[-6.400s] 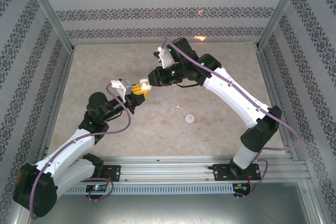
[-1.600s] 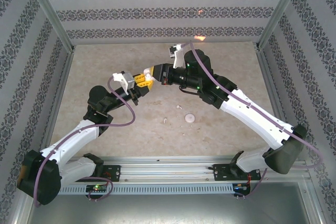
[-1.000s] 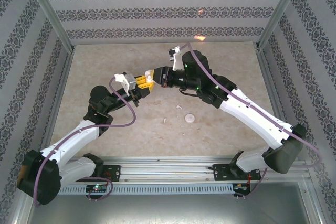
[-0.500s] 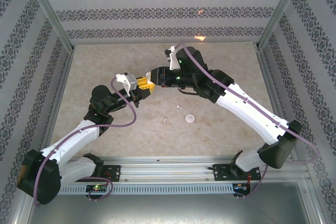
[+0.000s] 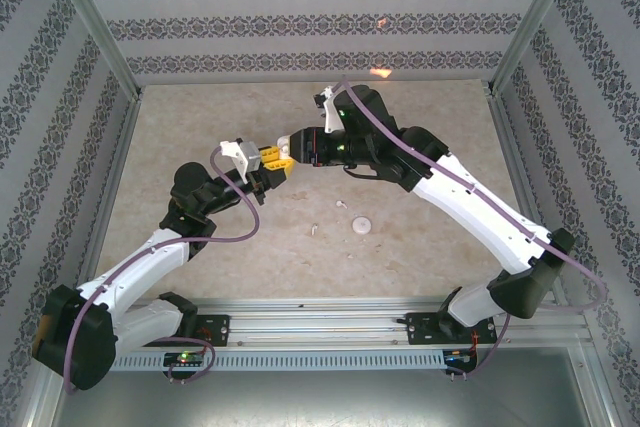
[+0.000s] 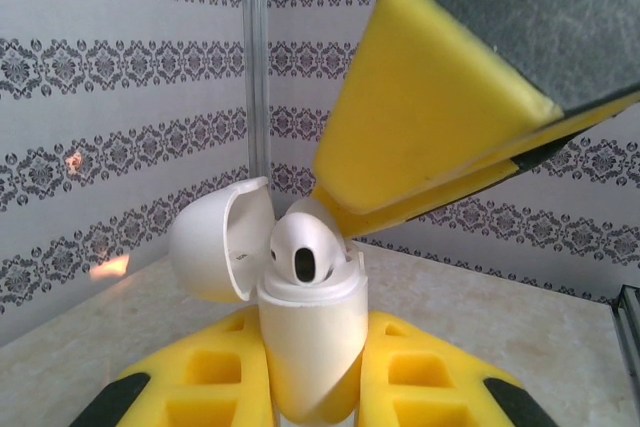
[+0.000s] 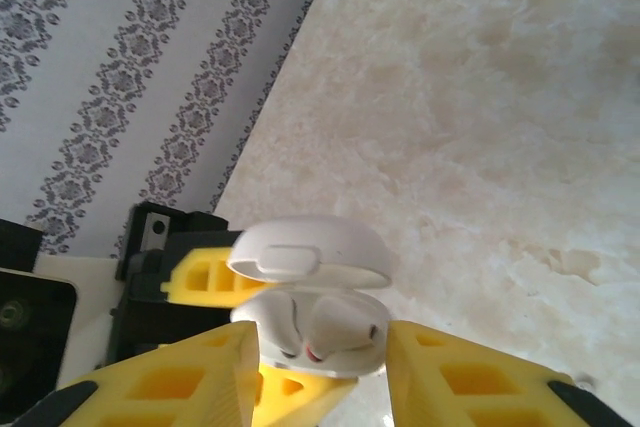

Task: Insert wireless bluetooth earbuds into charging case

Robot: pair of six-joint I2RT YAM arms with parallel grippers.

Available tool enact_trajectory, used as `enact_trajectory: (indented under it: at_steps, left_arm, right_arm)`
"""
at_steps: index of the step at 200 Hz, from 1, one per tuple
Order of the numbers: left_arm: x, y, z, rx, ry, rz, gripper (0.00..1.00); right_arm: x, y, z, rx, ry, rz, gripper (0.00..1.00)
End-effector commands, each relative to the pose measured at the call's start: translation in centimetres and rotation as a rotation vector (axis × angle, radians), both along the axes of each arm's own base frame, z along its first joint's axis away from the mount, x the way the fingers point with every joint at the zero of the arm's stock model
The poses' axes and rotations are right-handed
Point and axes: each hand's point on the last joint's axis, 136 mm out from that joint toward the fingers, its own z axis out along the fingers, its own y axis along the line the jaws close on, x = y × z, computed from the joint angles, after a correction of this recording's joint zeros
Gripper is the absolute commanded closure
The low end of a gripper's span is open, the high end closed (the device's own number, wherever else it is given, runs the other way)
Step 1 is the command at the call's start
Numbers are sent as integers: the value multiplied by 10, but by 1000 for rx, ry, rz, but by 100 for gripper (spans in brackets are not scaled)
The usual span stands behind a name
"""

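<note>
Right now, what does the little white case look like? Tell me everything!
The charging case is small, glossy white plastic with rounded edges. Its hinged lid is flipped open, and an earbud sits in the top. The case is held up off the table, pinched around its body by the yellow fingers of the left gripper. The right gripper, jaws apart, hovers at the case's open mouth.

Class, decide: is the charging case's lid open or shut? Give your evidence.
Open. In the left wrist view the charging case has its lid swung aside, exposing an earbud seated inside.
</note>
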Motion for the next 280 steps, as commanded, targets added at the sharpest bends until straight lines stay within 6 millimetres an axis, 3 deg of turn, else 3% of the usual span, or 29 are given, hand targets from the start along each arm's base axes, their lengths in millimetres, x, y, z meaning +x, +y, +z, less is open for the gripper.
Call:
enact_trajectory:
  at_steps: [1,65,108,144,199,280]
  left_arm:
    - [-8,1,23,-35,-90,-1,100]
    - [-15,0,21,-31,-72,-28,100]
    - [-28,-6,23,-26,-52,-112,100]
    - [-37,-11,22,-14,-47,-173,100]
    - [-27,-14,27,-39,-3,-172,100]
    - [0,-8,23,-125,142,-68,100]
  right_arm:
    - [-2,-7,7,-43,-29,-3,61]
    - [6,-16,24,42,-27,30,58]
    - [25,-18,35,129,-5,75,59]
    - [32,-3,33,258,103,197,65]
    - [6,17,19,315,204,361,73]
    - [-26,-1,11,311,174,392,76]
